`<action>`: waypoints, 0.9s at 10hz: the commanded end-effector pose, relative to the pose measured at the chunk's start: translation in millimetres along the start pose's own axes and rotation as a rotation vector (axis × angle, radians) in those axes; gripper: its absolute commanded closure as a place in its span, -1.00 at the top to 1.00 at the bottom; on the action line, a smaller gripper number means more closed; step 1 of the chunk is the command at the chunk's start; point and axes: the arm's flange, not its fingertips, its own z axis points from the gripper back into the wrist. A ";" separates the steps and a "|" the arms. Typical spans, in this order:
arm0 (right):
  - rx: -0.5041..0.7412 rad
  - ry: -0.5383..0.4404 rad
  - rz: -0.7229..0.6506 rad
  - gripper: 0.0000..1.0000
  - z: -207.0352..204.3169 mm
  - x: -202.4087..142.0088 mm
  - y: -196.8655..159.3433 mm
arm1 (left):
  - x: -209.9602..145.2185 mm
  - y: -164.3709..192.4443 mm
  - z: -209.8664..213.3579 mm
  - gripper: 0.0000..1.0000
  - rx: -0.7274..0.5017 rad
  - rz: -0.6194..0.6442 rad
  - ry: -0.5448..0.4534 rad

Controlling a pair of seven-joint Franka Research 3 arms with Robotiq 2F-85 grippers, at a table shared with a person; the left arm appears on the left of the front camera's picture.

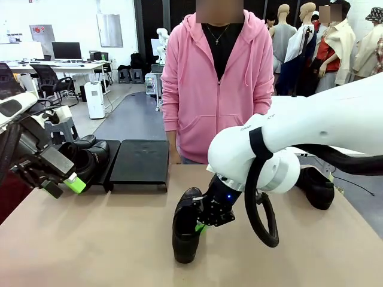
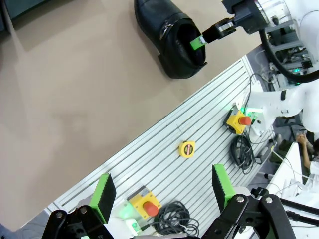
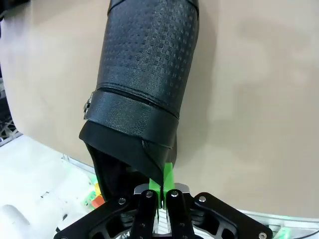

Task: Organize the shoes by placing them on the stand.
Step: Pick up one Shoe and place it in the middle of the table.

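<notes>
Near the front of the tabletop (image 1: 90, 239), the right gripper (image 1: 202, 226) pinches the rim of a black shoe (image 1: 185, 236). At left, the left gripper (image 1: 61, 182) hangs wide open, masking shoes (image 1: 90, 155) at the stand's (image 1: 140, 160) left end. The right arm (image 1: 311, 119) partly hides another shoe (image 1: 317, 188), and a person (image 1: 215, 89) stands beyond.

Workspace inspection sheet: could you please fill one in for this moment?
Surface: tan table, unmarked.
Job's things: shoe pinched at its collar; shoes at the stand's left; another shoe behind the right arm.
Clutter: tape measure, stop buttons on the slotted plate.
Claws: left claw open, holding nothing; right claw shut on shoe.
Cables: black loop on right arm; coils on plate.
Surroundings: person in pink hoodie across table; desks behind.
</notes>
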 end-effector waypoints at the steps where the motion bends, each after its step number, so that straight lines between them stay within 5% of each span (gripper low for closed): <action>1: 0.024 0.037 0.054 -1.00 -2.8 4.3 4.1 | -0.5 1.1 1.3 1.00 -0.003 -0.013 0.001; 2: 0.015 0.062 0.064 0.18 -7.4 4.7 4.4 | -0.5 1.1 1.3 1.00 -0.003 -0.013 0.001; 3: 0.021 0.063 0.068 1.00 -7.5 4.5 6.3 | -0.5 1.1 1.3 1.00 -0.003 -0.013 0.001; 5: 0.057 0.045 0.109 1.00 16.6 -2.8 3.3 | -0.5 1.1 1.3 1.00 -0.003 -0.013 0.001; 6: 0.109 0.019 0.148 1.00 60.9 -12.2 -11.0 | -0.5 1.1 1.3 1.00 -0.003 -0.013 0.001; 9: 0.024 -0.022 0.200 1.00 190.5 -39.3 -116.9 | -0.5 1.1 1.3 1.00 -0.003 -0.013 0.001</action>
